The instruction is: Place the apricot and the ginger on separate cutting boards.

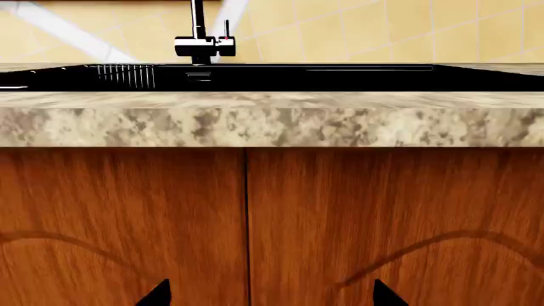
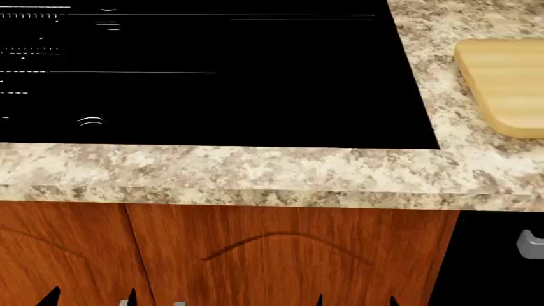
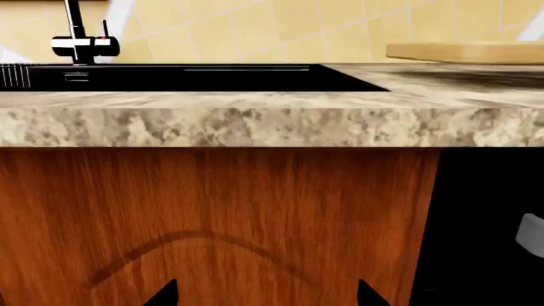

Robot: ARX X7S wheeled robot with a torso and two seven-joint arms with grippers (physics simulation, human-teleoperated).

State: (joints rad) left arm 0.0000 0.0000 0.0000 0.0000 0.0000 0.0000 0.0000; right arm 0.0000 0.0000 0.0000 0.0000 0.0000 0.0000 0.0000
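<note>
A light blond cutting board (image 2: pixel 508 84) with rounded corners lies on the counter at the right of the head view; its edge (image 3: pixel 463 52) also shows in the right wrist view. The apricot, the ginger and the dark board are out of view. Both grippers hang low in front of the wooden cabinet doors, below the counter's edge. My left gripper (image 1: pixel 270 296) is open, with only its two black fingertips showing and bare door between them. My right gripper (image 3: pixel 265 294) is open the same way. In the head view their tips, left gripper (image 2: pixel 89 298) and right gripper (image 2: pixel 357 301), poke up at the bottom edge.
A black sink (image 2: pixel 213 76) is set in the speckled stone counter (image 2: pixel 255 175), with a black tap (image 1: pixel 202 44) behind it against a yellow tiled wall. Wooden cabinet doors (image 2: pixel 281 255) stand below. A dark appliance front with a grey handle (image 2: pixel 530 243) is at the right.
</note>
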